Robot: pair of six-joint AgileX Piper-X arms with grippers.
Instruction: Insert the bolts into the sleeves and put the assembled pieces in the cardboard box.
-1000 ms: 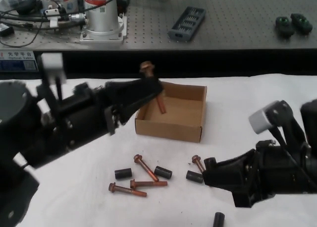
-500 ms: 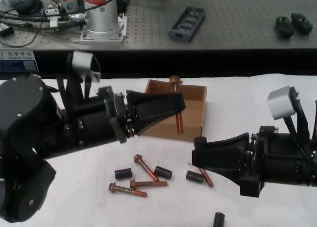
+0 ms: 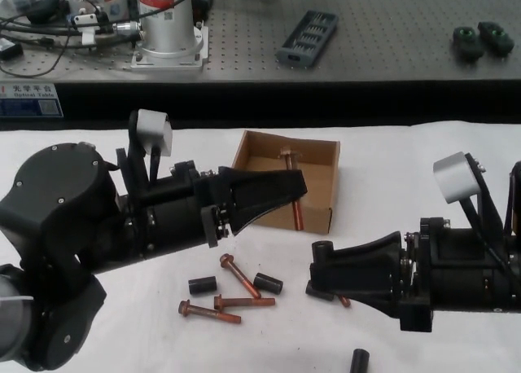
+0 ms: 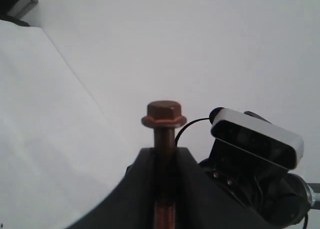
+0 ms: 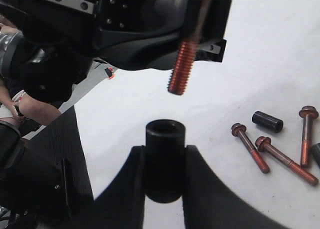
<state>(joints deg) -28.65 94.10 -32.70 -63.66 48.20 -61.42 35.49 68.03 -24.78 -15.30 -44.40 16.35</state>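
bolt (image 4: 163,114) is held upright, head up, clenched in the left jaws beside the cardboard box (image 3: 319,212). a black sleeve (image 5: 165,156) is grasped upright in the right jaws, its open end just below the bolt's threaded tip and not touching it. more bolts (image 3: 244,301) and loose sleeves (image 3: 267,283) are scattered on the white-covered worktop (image 3: 285,340).

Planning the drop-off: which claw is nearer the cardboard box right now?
Left. The left claw, holding a bolt, is at the front wall of the cardboard box; the right claw, holding a sleeve, is farther toward the camera, apart from it.
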